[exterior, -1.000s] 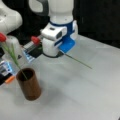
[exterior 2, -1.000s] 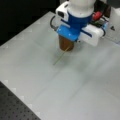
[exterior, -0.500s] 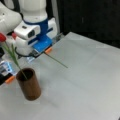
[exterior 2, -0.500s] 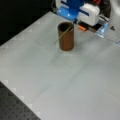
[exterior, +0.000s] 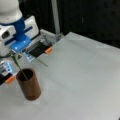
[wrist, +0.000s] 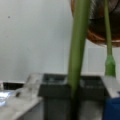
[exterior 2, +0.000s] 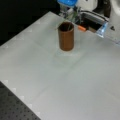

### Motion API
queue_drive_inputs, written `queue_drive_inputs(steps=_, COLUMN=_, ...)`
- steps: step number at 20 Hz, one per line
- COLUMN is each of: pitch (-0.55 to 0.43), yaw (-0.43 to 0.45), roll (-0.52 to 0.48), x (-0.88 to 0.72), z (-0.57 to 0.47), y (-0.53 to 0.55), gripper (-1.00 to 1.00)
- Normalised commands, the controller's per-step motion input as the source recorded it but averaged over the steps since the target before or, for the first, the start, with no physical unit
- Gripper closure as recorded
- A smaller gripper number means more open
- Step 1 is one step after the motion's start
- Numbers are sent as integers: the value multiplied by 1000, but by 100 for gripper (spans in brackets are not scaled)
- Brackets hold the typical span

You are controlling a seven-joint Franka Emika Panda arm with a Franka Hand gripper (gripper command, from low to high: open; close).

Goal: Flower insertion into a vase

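On the desk [exterior: 82, 75], one vase [exterior: 28, 84]: plain dark-brown cylinder, standing upright, long axis vertical, wide mouth facing up, no label or writing readable on it or anywhere else in view. It sits near a front view's left bottom, and in a front view it is at [exterior 2: 66, 35], toward the top centre. One gripper [exterior: 18, 51] hangs just above and behind the vase's rim (white body with a blue mount, seen at top left); in a front view only its blue and white lower part shows at the top edge [exterior 2: 68, 11]. Jaws are clenched on one flower stem [exterior: 19, 67], a thin green stalk running from the jaws down at a slant, lower end hanging free outside the vase. In the wrist view the stem [wrist: 77, 47] is a thick green bar rising from between the dark pads [wrist: 53, 91] toward the vase's brown rim [wrist: 96, 37] at the top right. A second thin green stalk [wrist: 108, 37] reaches the mouth there (same flower or not, cannot tell). Bloom itself not visible. Two orange tabs [exterior: 48, 50] show behind the vase in a front view.
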Motion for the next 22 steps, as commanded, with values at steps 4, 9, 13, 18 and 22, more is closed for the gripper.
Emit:
queue_drive_inputs(steps=4, pitch=10, yaw=112, roll=-104, x=-207, z=-43, y=-86, gripper=100)
queue_drive_inputs(steps=9, pitch=8, yaw=117, roll=-93, x=-144, z=-55, y=-65, gripper=100)
queue_drive_inputs(steps=13, pitch=17, yaw=157, roll=-125, x=-202, z=-50, y=-118, gripper=100)
queue_drive_inputs(steps=18, pitch=0, yaw=162, roll=-100, x=-309, z=-35, y=-257, gripper=100)
queue_drive_inputs(steps=22, pitch=-37, yaw=145, roll=-67, x=-323, z=-32, y=-312, gripper=100)
